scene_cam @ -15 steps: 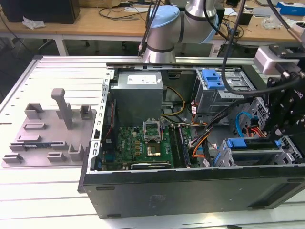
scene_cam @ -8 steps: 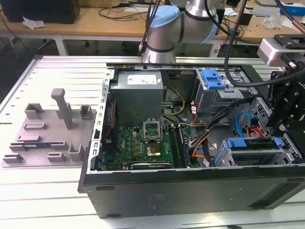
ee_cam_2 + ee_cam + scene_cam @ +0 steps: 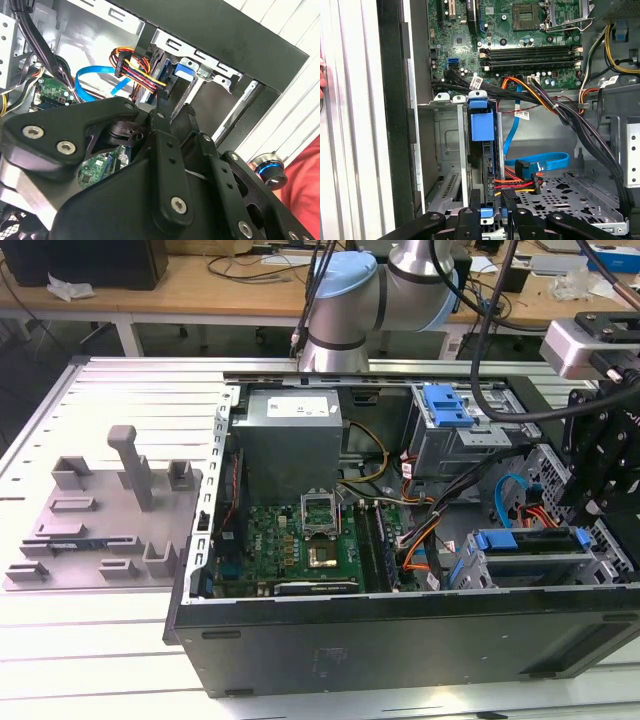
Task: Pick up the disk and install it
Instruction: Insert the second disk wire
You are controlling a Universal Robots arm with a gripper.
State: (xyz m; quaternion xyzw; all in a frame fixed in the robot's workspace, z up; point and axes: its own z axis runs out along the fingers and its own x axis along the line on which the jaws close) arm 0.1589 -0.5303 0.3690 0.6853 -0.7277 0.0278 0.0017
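In the exterior view a ribbed white table (image 3: pixel 110 640) carries an open computer case (image 3: pixel 400 630) lying on its side so the bays face up, and the disk (image 3: pixel 530 540) already sits on edge in the drive cage at the exterior view's right, under the black hand (image 3: pixel 600 465). In the second wrist view the hand's (image 3: pixel 172 112) fingers (image 3: pixel 165 150) look partly open just above the disk (image 3: pixel 180 70). In the first wrist view the disk (image 3: pixel 482 125) stands in its slot, cables (image 3: pixel 520 182) lying loose beside it; whether the hand (image 3: pixel 492 212) grips it I cannot tell.

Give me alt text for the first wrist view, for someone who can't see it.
The disk stands on edge in a metal drive bay inside an open computer case, with the black gripper right at its near end. Beyond lie the green motherboard, a blue cable and bundled wires.
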